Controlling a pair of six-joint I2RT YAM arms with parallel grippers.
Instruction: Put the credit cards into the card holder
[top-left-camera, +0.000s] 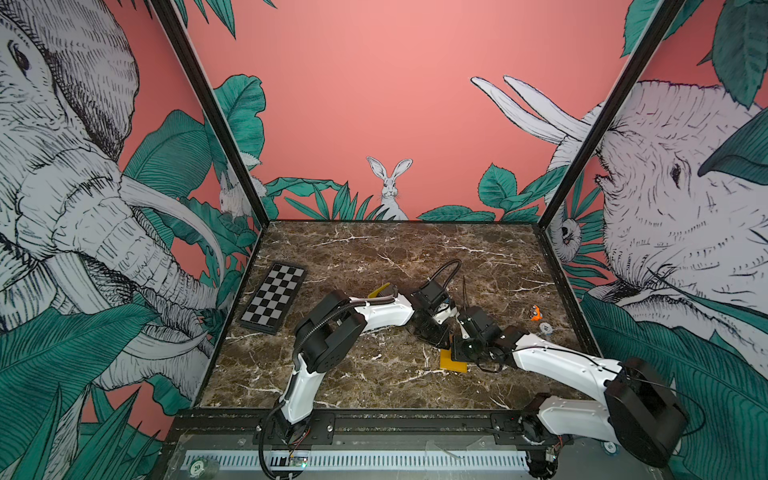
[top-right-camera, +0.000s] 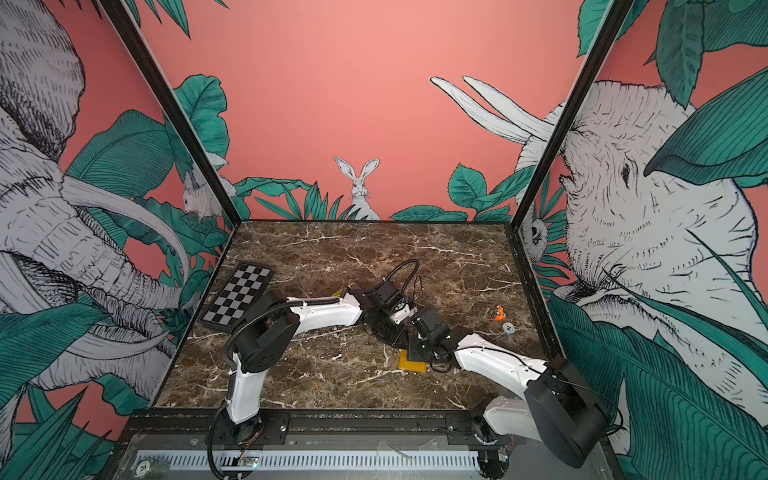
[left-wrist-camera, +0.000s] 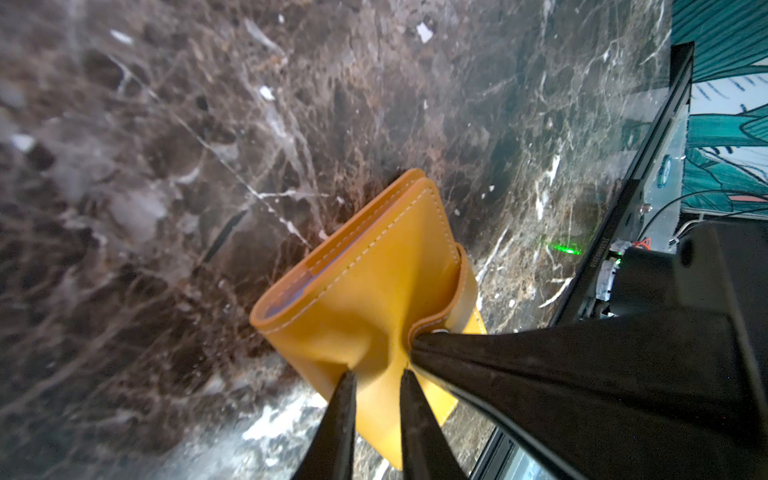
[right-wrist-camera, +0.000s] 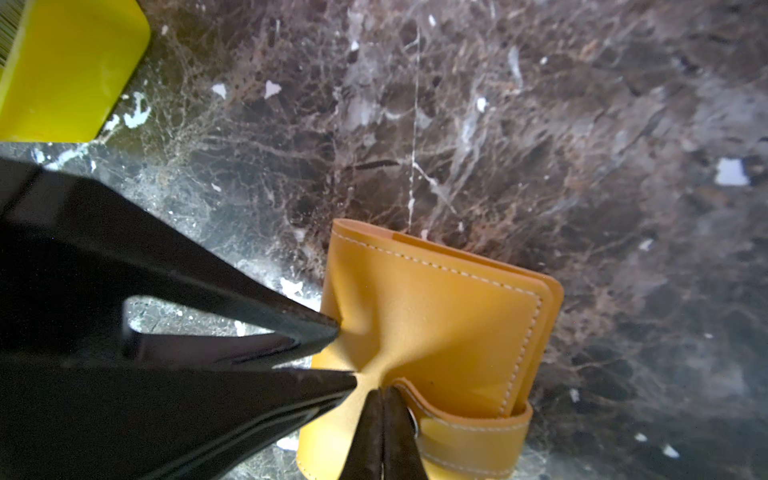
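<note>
Card holder (top-left-camera: 451, 362) rests on the marble table (top-left-camera: 374, 257), right of centre and toward the near edge. It's folded shut, with its snap tab (right-wrist-camera: 469, 432) wrapped round. Left gripper (left-wrist-camera: 376, 374) has a pinch of the cover, and the leather puckers between its tips. Right gripper (right-wrist-camera: 381, 390) is clenched tight right at the tab's end, but whether it truly has the strap, I can't tell. No credit cards show in any view. A yellow brush (right-wrist-camera: 62, 70) sits farther back and to the left. So this looks like the opening step, not insertion. Next call, I'd say: peel that tab off its snap while the left pins the body down, or the whole holder comes up with it.
</note>
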